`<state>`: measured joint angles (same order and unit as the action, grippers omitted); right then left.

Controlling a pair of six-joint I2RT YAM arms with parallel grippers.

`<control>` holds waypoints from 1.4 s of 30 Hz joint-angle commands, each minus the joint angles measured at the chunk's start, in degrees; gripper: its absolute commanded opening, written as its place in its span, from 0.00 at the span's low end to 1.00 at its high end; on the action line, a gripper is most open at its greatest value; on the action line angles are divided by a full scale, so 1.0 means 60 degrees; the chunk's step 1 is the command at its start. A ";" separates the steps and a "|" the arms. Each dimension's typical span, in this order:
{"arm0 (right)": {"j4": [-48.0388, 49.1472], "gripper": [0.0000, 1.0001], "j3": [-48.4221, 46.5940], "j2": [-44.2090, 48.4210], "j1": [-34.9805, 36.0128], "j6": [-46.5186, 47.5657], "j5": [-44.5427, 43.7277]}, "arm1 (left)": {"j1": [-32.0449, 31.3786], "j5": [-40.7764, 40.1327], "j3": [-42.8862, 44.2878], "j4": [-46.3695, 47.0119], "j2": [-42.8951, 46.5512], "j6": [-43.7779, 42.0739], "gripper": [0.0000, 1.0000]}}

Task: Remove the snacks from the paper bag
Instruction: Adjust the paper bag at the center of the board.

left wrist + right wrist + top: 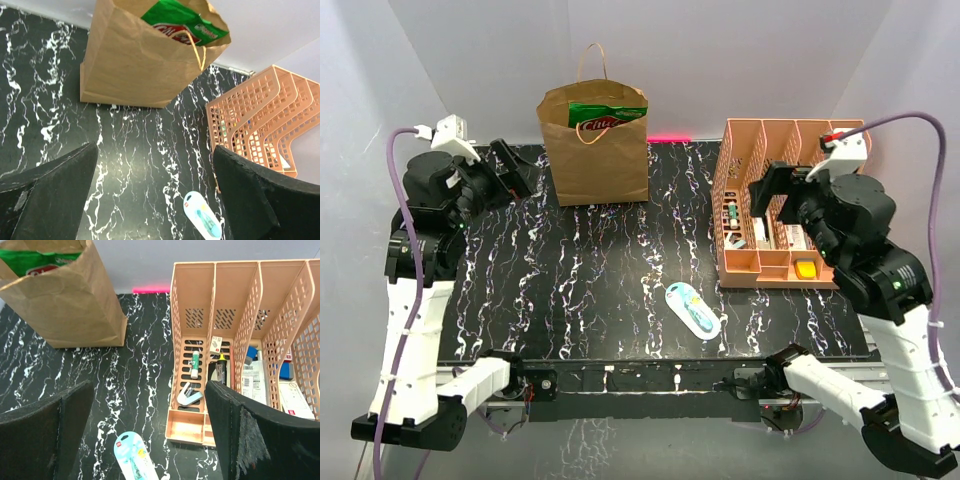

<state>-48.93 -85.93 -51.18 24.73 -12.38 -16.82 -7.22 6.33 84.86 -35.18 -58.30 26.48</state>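
The brown paper bag (597, 150) stands upright at the back of the table, with a green chip bag (605, 115) with a red-white logo sticking out of its top. The bag (135, 60) and the green packet (185, 22) also show in the left wrist view, and the bag (65, 300) in the right wrist view. No other snacks show. My left gripper (515, 170) is open and empty, left of the bag, raised. My right gripper (772, 190) is open and empty, above the organizer.
A peach mesh file organizer (775, 200) holding small office items stands at the right. A white-and-teal oval blister pack (693, 309) lies on the black marbled table (580, 290), near the front middle.
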 commanded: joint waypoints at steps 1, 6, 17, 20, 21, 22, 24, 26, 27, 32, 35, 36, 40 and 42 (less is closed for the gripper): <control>0.0203 0.98 0.0227 -0.0372 0.0137 -0.0097 0.0155 | 0.0035 0.0203 0.0252 -0.0758 -0.0209 0.0312 0.98; 0.1373 0.98 0.1607 -0.0020 0.0135 -0.0174 0.0805 | 0.0046 0.0057 0.0061 -0.1144 -0.0404 0.0319 0.98; 0.1524 0.98 0.1805 0.0059 0.0137 -0.0762 0.1132 | 0.0047 0.0008 0.0857 -0.0840 -0.1653 0.0150 0.98; 0.1615 0.98 0.1938 0.0221 0.0137 -0.0788 0.1254 | 0.0047 -0.0011 0.1333 -0.0563 -0.2133 0.0354 0.98; 0.1620 0.98 0.1919 0.0236 0.0140 -0.0772 0.1288 | 0.0047 -0.0043 0.1478 -0.0413 -0.2278 0.0385 0.98; 0.1621 0.98 0.1875 0.0215 0.0137 -0.0755 0.1348 | 0.0047 -0.0106 0.1639 -0.0263 -0.2411 0.0414 0.98; 0.1594 0.98 0.1766 0.0147 0.0141 -0.0693 0.1563 | 0.0047 -0.0217 0.1982 0.0062 -0.2704 0.0428 0.98; 0.1578 0.98 0.1665 0.0083 0.0141 -0.0681 0.1744 | 0.0048 -0.0231 0.2299 0.0488 -0.3050 0.0371 0.98; 0.1565 0.98 0.1638 0.0065 0.0132 -0.0682 0.1812 | 0.0047 -0.0272 0.2559 0.0634 -0.3248 0.0299 0.98; 0.1605 0.98 0.1814 0.0174 0.0141 -0.0800 0.2042 | 0.0043 -0.0973 0.4367 0.0571 -0.4705 -0.0222 0.89; 0.1594 0.98 0.1900 0.0223 0.0133 -0.0856 0.2099 | 0.0047 -0.1508 0.5269 0.0318 -0.5473 -0.0539 0.84; 0.1572 0.98 0.1915 0.0224 0.0131 -0.0852 0.2129 | 0.0047 -0.1673 0.5611 0.0142 -0.5822 -0.0615 0.79; 0.1533 0.98 0.1921 0.0192 0.0134 -0.0837 0.2290 | 0.0047 0.0557 0.5399 0.0715 -0.6090 -0.0265 0.74; 0.1554 0.98 0.1926 0.0150 0.0134 -0.0839 0.2389 | 0.0054 0.1920 0.4635 0.1559 -0.5920 0.0649 0.71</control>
<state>-42.89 -74.32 -50.61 25.19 -16.99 -4.10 -7.09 3.84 116.60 -31.68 -95.64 25.06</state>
